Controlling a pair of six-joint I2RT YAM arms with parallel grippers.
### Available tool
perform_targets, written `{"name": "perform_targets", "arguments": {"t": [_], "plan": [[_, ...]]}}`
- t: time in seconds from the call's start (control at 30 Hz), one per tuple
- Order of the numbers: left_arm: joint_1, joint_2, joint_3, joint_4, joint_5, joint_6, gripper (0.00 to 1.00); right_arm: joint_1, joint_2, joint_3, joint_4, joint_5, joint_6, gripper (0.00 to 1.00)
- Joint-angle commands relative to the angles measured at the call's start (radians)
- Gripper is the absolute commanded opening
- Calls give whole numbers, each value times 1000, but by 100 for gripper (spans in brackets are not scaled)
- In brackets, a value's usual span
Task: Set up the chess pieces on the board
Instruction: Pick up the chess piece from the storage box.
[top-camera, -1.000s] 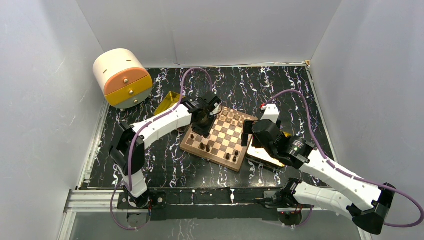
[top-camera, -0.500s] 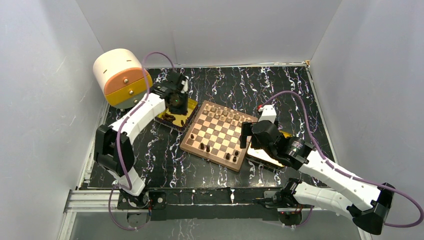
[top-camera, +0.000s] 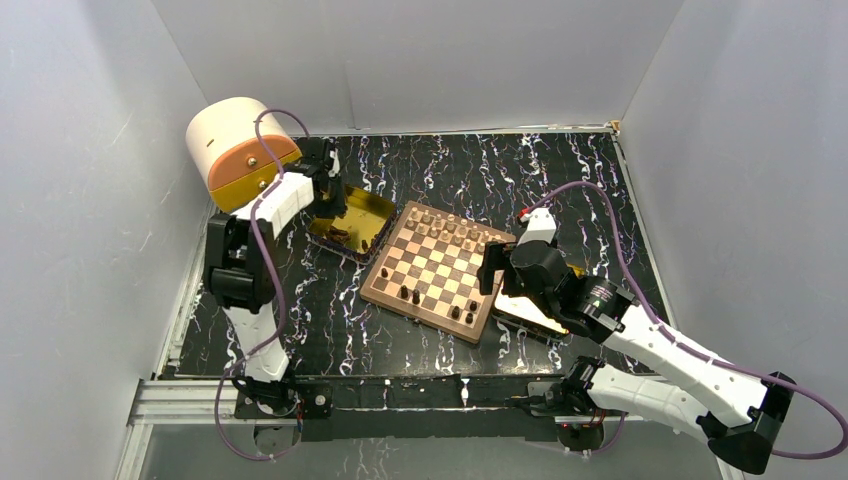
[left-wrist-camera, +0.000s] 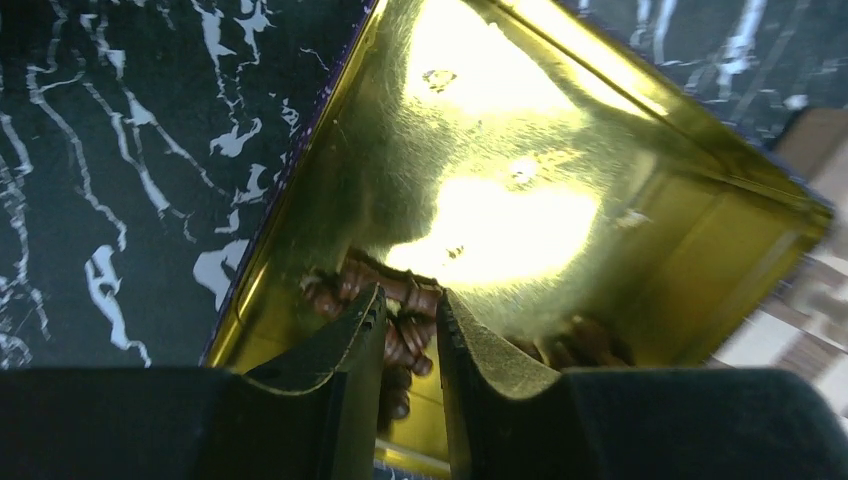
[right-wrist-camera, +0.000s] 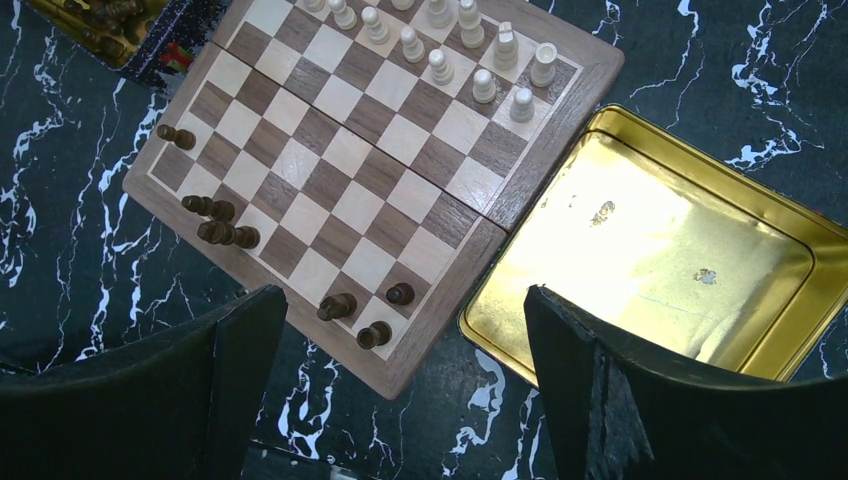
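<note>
The board (top-camera: 440, 270) lies mid-table, also in the right wrist view (right-wrist-camera: 370, 150). Light pieces (right-wrist-camera: 440, 45) stand in its far rows. Several dark pieces (right-wrist-camera: 220, 225) stand or lie along its near rows. A left gold tray (top-camera: 365, 208) holds more dark pieces (left-wrist-camera: 400, 290). My left gripper (top-camera: 325, 195) is low in that tray (left-wrist-camera: 500, 130), its jaws narrowly open short of the dark pile (left-wrist-camera: 410, 335). My right gripper (top-camera: 495, 270) hovers wide open and empty over the board's near right corner (right-wrist-camera: 400, 295).
A second gold tray (right-wrist-camera: 650, 250), empty, touches the board's right side. A cream and orange round drawer cabinet (top-camera: 240, 150) stands at the back left beside the left arm. White walls enclose the black marbled table (top-camera: 560, 180).
My left gripper has swung from the board's far left edge back to the left gold tray and dropped low near the dark pieces. The right arm has barely moved.
</note>
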Motion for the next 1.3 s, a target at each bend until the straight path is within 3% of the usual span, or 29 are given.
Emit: {"name": "perform_targets", "arguments": {"t": [0.0, 0.23, 0.67, 1.27], "plan": [[8, 57, 53, 21, 1, 48, 24, 3, 2, 27, 48, 15, -22, 99], [9, 143, 63, 83, 145, 80, 23, 4, 20, 24, 101, 21, -44, 99], [-1, 108, 97, -81, 296, 99, 30, 3, 58, 38, 108, 36, -82, 99], [-55, 35, 37, -147, 252, 120, 29, 3, 55, 28, 107, 34, -91, 99]]}}
